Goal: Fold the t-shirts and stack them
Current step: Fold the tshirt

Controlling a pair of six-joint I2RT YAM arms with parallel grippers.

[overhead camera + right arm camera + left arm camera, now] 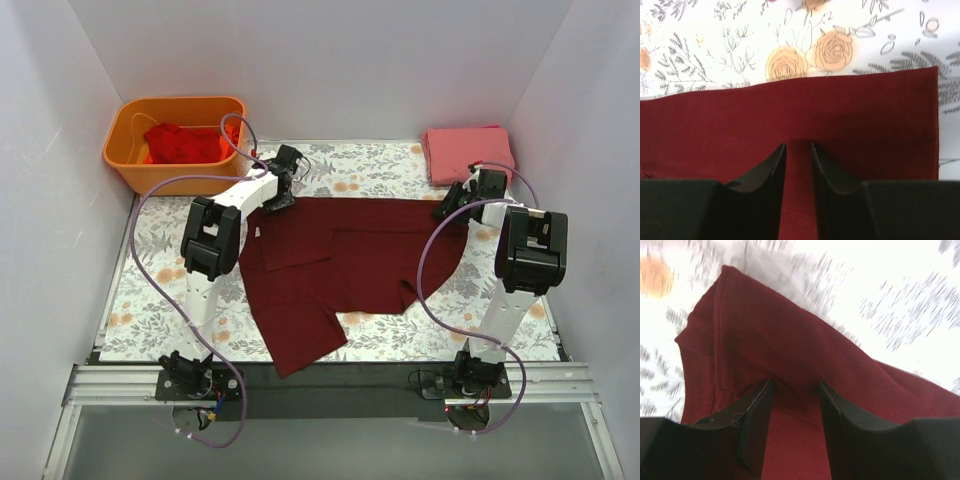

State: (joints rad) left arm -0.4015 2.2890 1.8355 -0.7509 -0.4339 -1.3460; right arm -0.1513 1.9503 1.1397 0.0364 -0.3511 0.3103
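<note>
Left claw grasps the maroon t-shirt corner; right claw grip cannot be confirmed, so a one-sided lift may skew the fold.

We identify a robot lab cell: plain white panels enclose the table, the left arm and right arm are bolted to a metal rail, and purple cables loop freely.
</note>
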